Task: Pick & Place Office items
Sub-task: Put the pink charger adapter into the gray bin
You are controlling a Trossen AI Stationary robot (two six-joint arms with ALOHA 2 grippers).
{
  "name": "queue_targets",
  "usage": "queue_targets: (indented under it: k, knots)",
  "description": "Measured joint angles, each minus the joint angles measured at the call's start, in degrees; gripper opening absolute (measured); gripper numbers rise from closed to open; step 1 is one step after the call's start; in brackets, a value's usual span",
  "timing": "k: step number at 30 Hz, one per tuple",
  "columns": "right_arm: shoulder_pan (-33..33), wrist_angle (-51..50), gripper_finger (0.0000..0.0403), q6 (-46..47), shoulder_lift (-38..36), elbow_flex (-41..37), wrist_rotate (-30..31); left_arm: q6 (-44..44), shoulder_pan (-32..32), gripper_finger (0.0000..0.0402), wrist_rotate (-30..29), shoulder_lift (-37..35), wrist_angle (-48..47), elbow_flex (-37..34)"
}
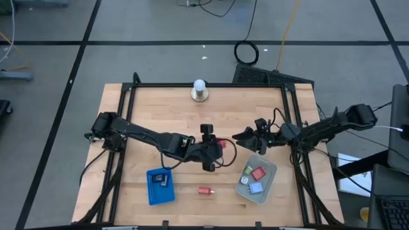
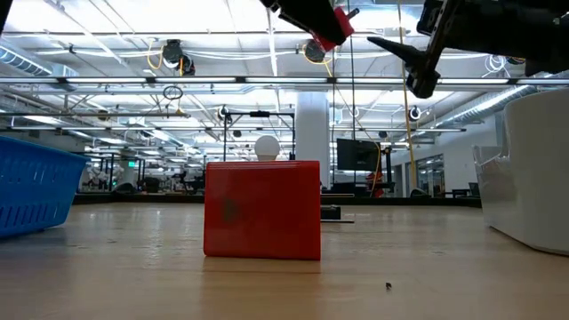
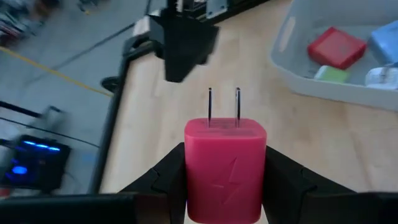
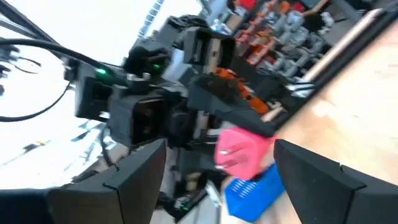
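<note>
Plug prongs of the pink charger (image 3: 225,167), clamped in the left hand (image 1: 217,145) above mid-desk, point toward the right hand (image 1: 246,135), spread wide and empty just beside it.

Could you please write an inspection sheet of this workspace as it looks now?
Surface: pale wooden table inside a black frame.
Job's things: pink plug-in charger block with two metal prongs held above the table; small red block on the wood; red, blue and pale pieces inside the clear grey bin; a dark piece lies in the flat blue tray.
Clutter: white ball on a round metal base at the far edge.
Grippers: left end effector shut on the charger; right end effector open, empty, facing it.
Cables: black cables along both arms; coiled cable on the floor.
Surroundings: grey floor, open hall; nobody seen.
</note>
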Motion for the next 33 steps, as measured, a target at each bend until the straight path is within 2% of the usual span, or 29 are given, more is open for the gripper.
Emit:
queue_targets:
  k: [3, 8, 13, 17, 26, 33]
  knots:
    - [0.02, 7.35, 0.0301, 1.16, 3.04, 0.0, -0.18, 3.92, -0.73, 0.0149, -2.12, 0.0, 3.26, 0.0]
    - [0.0, 17.52, 0.0328, 5.51, 6.59, 0.02, -1.6, 9.82, -2.23, 0.0149, -2.44, -0.54, 9.78, 0.0]
    - [0.0, 18.53, 0.0368, 9.76, 8.75, 0.04, -1.56, 12.49, -2.64, 0.0149, -1.19, -3.85, 14.93, 0.07]
    - [0.0, 18.76, 0.0395, 10.78, 10.26, 1.12, -1.77, 13.5, -2.61, 0.0149, 3.73, -5.38, 18.0, 0.09]
    - [0.02, 17.55, 0.0399, 8.92, 11.96, 8.94, -10.33, 14.52, -1.4, 0.0149, 10.46, -5.84, 20.81, -0.02]
    - [0.11, 17.1, 0.0399, 8.94, 12.0, 9.94, -12.18, 13.9, -0.44, 0.0149, 13.28, -5.84, 21.34, -0.02]
